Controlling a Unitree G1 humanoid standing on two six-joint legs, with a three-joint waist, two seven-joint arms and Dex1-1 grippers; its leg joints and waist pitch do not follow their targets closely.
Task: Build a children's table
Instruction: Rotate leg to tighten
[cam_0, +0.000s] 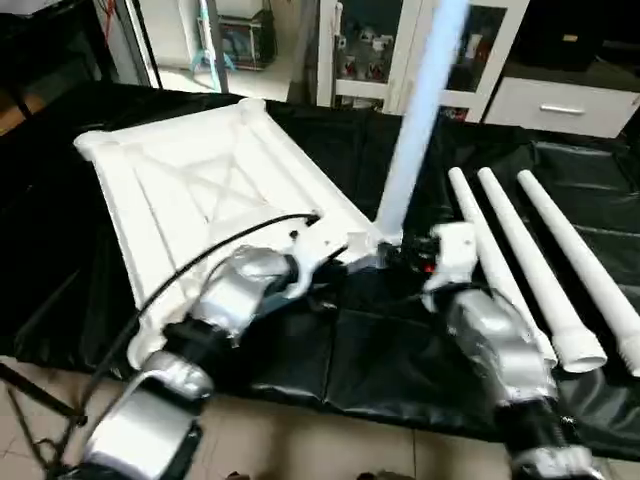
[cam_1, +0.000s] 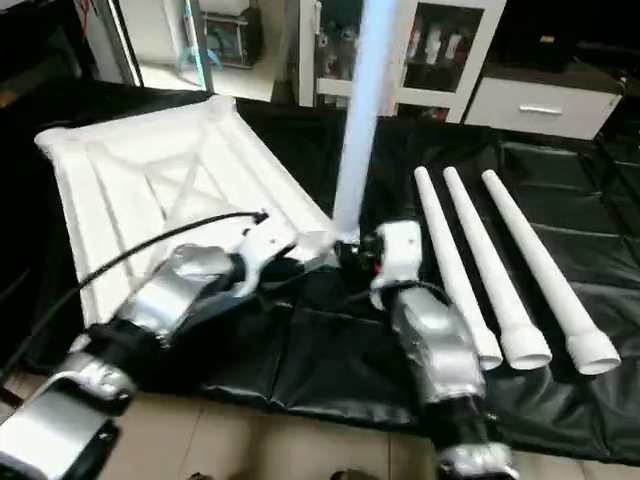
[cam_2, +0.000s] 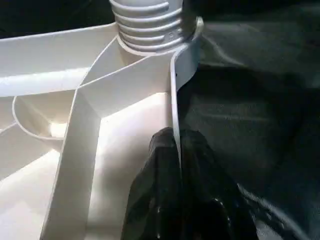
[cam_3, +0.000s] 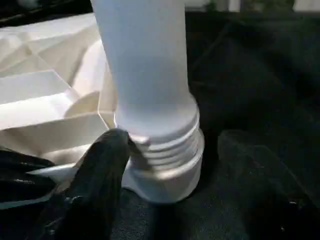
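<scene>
First leg standing in the near right corner socket of the upturned top

The white ribbed plastic tabletop (cam_0: 215, 190) lies on black sheeting, light but stiff; the left end effector (cam_2: 176, 165) pinches its thin rim. The tall white tapered tube leg (cam_3: 145, 75) looks smooth and slippery, best held low by its threads, where the right end effector (cam_3: 107, 165) touches, its grip unclear.

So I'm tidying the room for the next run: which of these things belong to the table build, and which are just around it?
Part of the build:
- table top, underside up
- upright leg in its corner socket
- three spare legs lying on the black mat

Just around:
- glass-door cabinet
- drawer unit
</scene>
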